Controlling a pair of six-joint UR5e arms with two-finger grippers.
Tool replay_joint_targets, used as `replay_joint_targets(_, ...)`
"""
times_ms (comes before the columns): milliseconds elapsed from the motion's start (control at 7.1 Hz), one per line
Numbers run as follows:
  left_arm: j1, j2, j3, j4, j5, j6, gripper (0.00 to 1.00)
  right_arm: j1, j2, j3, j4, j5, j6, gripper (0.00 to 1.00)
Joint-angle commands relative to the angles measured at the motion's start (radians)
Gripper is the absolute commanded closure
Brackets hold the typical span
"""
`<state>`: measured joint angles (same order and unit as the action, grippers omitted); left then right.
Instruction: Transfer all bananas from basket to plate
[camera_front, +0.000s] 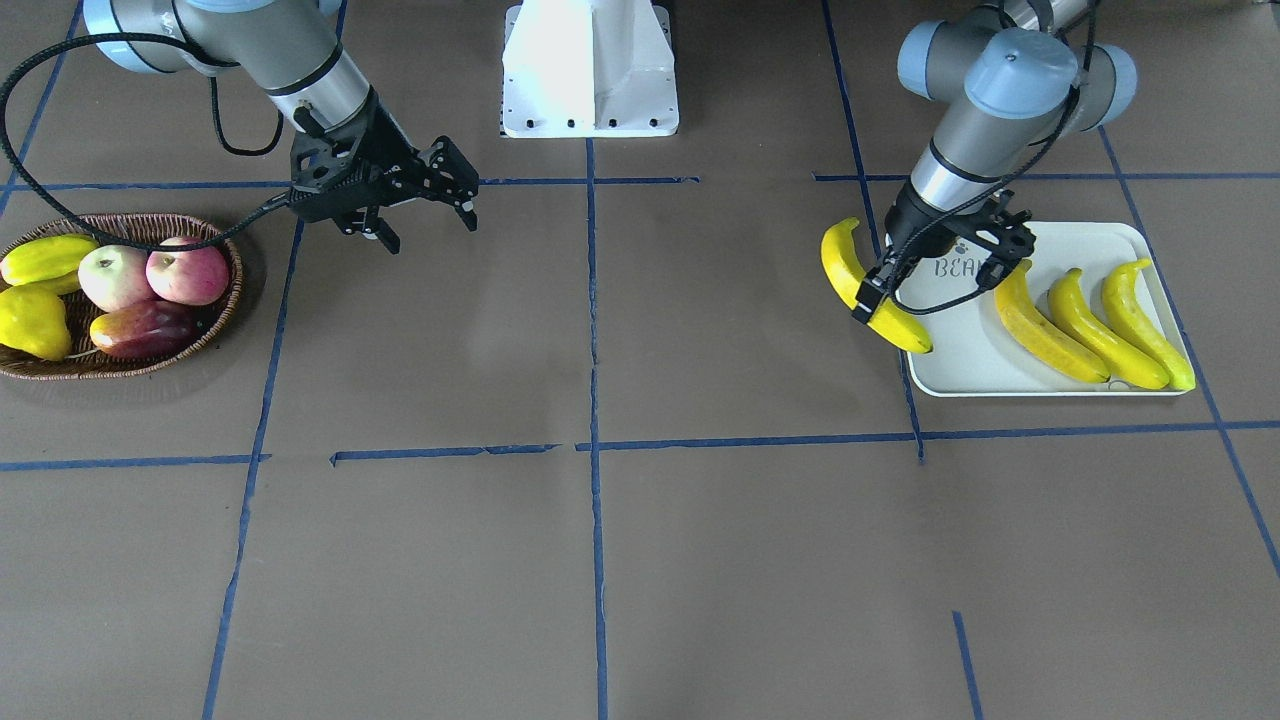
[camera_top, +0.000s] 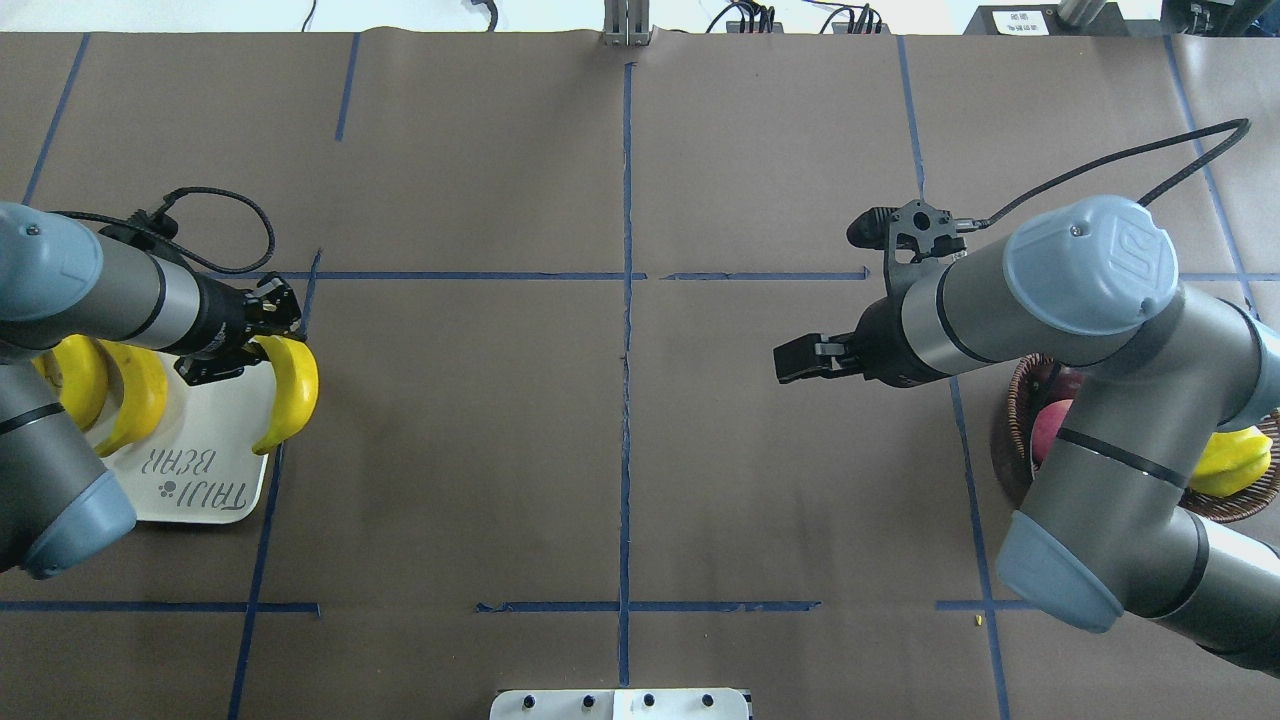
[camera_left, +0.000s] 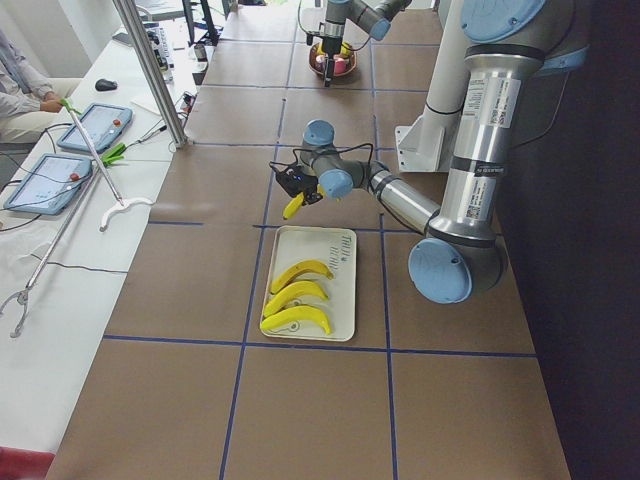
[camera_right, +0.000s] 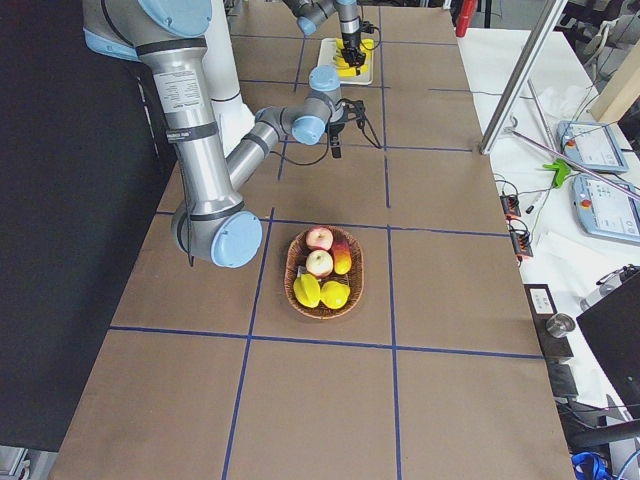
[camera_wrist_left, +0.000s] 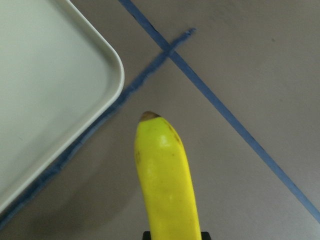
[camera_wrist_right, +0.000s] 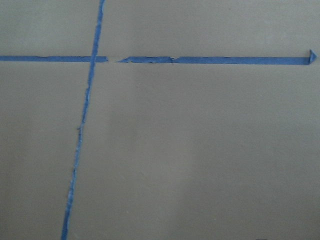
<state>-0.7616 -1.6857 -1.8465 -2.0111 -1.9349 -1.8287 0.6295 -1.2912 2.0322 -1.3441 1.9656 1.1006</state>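
Observation:
My left gripper (camera_front: 893, 298) is shut on the middle of a long yellow banana (camera_front: 862, 285), which hangs tilted above the plate's edge on the table's centre side. In the left wrist view this banana (camera_wrist_left: 165, 180) points out past the plate's corner (camera_wrist_left: 60, 100). Three more bananas (camera_front: 1098, 328) lie side by side on the pale plate (camera_front: 965, 365). My right gripper (camera_front: 428, 228) is open with nothing in it, above the table beside the wicker basket (camera_front: 130, 370). The basket holds apples (camera_front: 150, 275) and other fruit, with no long banana showing in it.
The white robot base (camera_front: 590, 70) stands at the middle of the table's robot side. Blue tape lines (camera_front: 592, 300) cross the brown table cover. In the exterior left view, tablets (camera_left: 60, 165) and a metal pole (camera_left: 150, 70) stand on a side bench.

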Motion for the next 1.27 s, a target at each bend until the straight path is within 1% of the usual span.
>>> replay_joint_targets(0,-0.037,0.086,0.015,-0.006,0.032,0.104,1.0,0.007,-0.033,0.026,-0.017,0.007,-0.039,0.0)
replay_joint_targets(141,-0.038,0.09,0.039,-0.008,0.084,0.106,1.0,0.007,-0.033,0.026,-0.015,0.007,-0.039,0.0)
replay_joint_targets(282,-0.038,0.102,0.047,-0.009,0.086,0.106,0.97,0.007,-0.033,0.026,-0.015,0.007,-0.039,0.0)
replay_joint_targets(422,-0.038,0.121,0.049,-0.012,0.086,0.106,0.8,0.007,-0.034,0.028,-0.015,0.007,-0.039,0.0)
replay_joint_targets(563,-0.038,0.124,0.05,-0.018,0.088,0.112,0.39,0.007,-0.034,0.028,-0.015,0.007,-0.039,0.0)
replay_joint_targets(704,-0.038,0.139,0.047,-0.018,0.115,0.158,0.01,0.007,-0.036,0.026,-0.015,0.007,-0.039,0.0)
replay_joint_targets(985,-0.039,0.185,-0.008,-0.02,0.106,0.282,0.0,0.012,-0.042,0.034,-0.02,0.013,-0.041,0.0)
replay_joint_targets(1126,-0.062,0.207,-0.048,-0.018,0.058,0.345,0.0,0.048,-0.054,0.037,-0.026,0.045,-0.045,0.0)
